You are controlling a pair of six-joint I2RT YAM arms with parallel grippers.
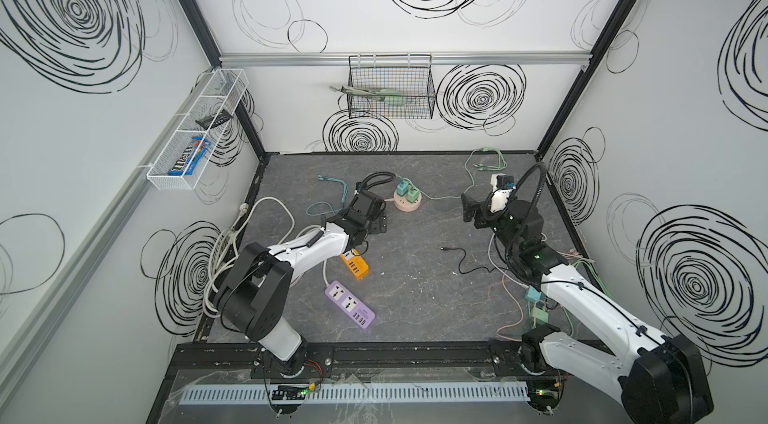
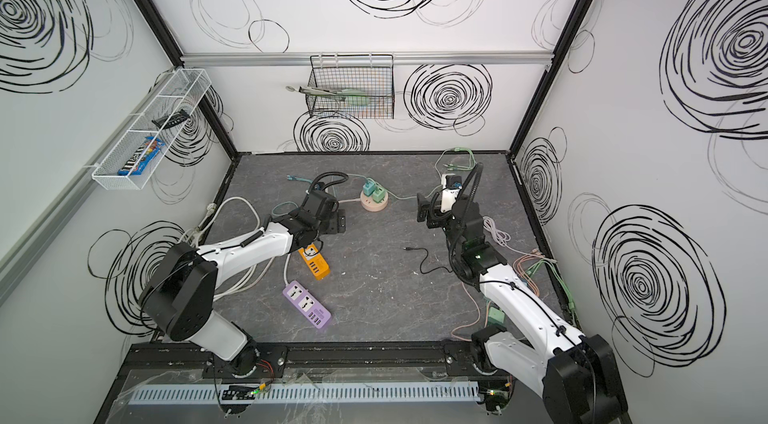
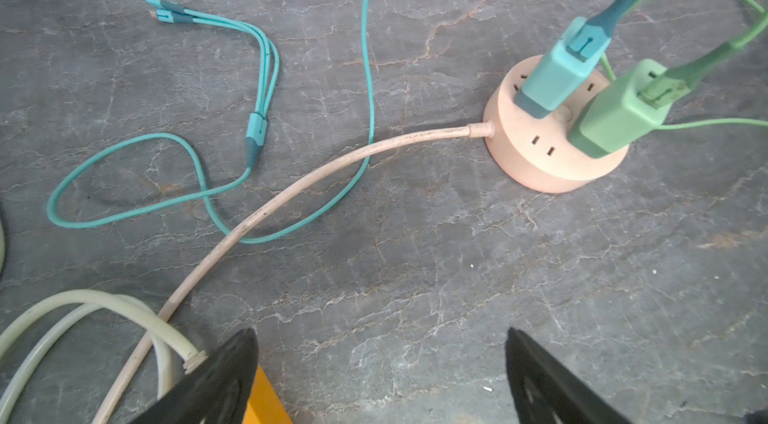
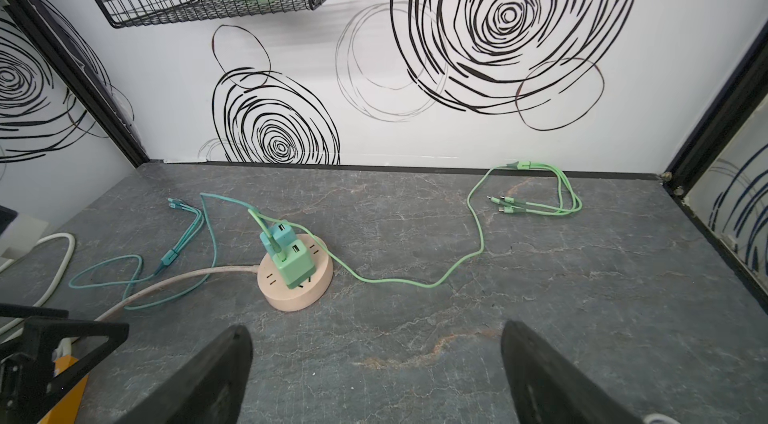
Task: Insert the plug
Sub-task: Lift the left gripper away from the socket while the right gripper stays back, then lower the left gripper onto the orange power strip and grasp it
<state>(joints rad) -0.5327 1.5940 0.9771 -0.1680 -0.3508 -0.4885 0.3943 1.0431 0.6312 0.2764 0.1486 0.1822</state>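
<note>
Two grippers, both empty. Near edge: purple power strip (image 1: 350,304) lies close to the front rail (image 1: 395,353), orange power strip (image 1: 354,265) just behind it, partly under the left arm (image 1: 307,251). Loose black cable (image 1: 461,255) lies mid-table; bare table (image 1: 415,297) between it and the strips. Left gripper (image 3: 380,359) jaws wide apart, gripping nothing, near the round pink socket hub (image 3: 540,168) but clear of it. Right gripper (image 4: 376,359) likewise wide, nothing held, open floor ahead of it. Teal plug (image 3: 552,77) and green plug (image 3: 615,118) both stand on the hub's top, side by side (seating depth unclear). Green cable (image 4: 480,235) runs from the hub to the back wall's (image 4: 415,139) foot.
</note>
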